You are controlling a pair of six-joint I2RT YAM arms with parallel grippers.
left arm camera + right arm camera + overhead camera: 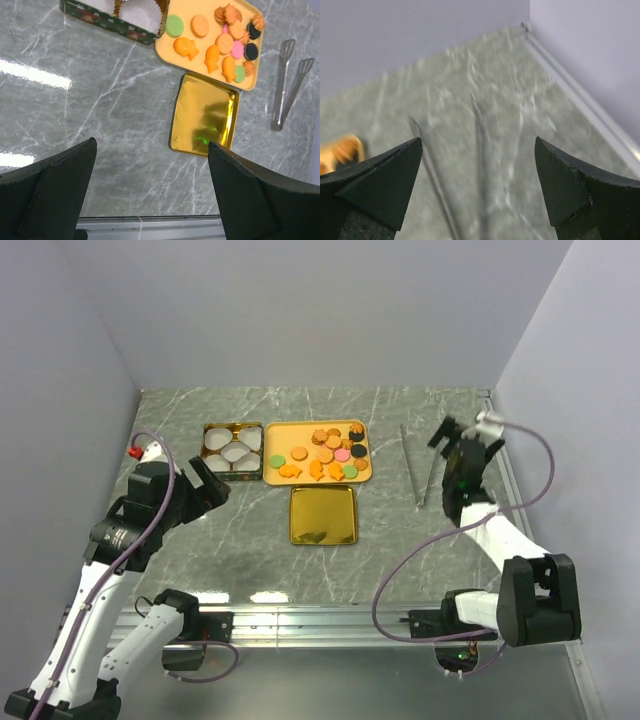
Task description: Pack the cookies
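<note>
Orange tray point(281, 435) of cookies point(325, 455), two green, three fish-shaped, left pincer point(151, 143) and right pincer point(477, 140) spread

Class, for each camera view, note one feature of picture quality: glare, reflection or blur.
Top external: sharp, with white glare patches on the table near the arms' bases. Left wrist: sharp, with a bright glare streak at left, and the gold lid mirrors a dark shape. Right wrist: blurred, the tongs smeared.

The small round and fish-shaped cookies point(212, 57) are mostly orange, a few green, pink, dark brown; the rectangular tray point(285, 434) yellow-orange; the flat metal lid point(202, 117) mirror gold; the marbled surface point(100, 115) grey-green, white-veined.
</note>
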